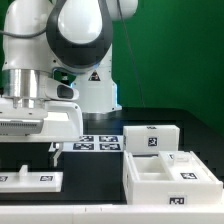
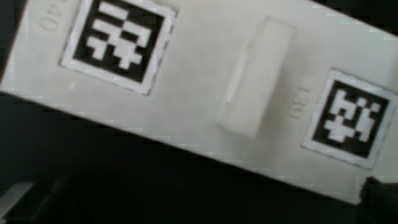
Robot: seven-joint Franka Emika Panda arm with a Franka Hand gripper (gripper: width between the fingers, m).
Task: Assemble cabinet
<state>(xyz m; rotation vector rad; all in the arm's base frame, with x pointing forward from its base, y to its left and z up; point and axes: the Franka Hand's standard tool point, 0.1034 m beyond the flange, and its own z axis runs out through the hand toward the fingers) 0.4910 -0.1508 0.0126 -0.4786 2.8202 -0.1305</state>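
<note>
On the exterior view's left, the gripper (image 1: 30, 150) is held above a flat white panel (image 1: 30, 180) of the cabinet, and its fingers (image 1: 55, 150) are spread wide with nothing held between them. In the middle, the marker board (image 1: 98, 143) is seen lying flat on the black table (image 1: 95, 170). On the exterior view's right, a big open white box piece (image 1: 170, 178) is set on the table, and a smaller white block (image 1: 150, 138) with a tag is placed just behind it.
</note>
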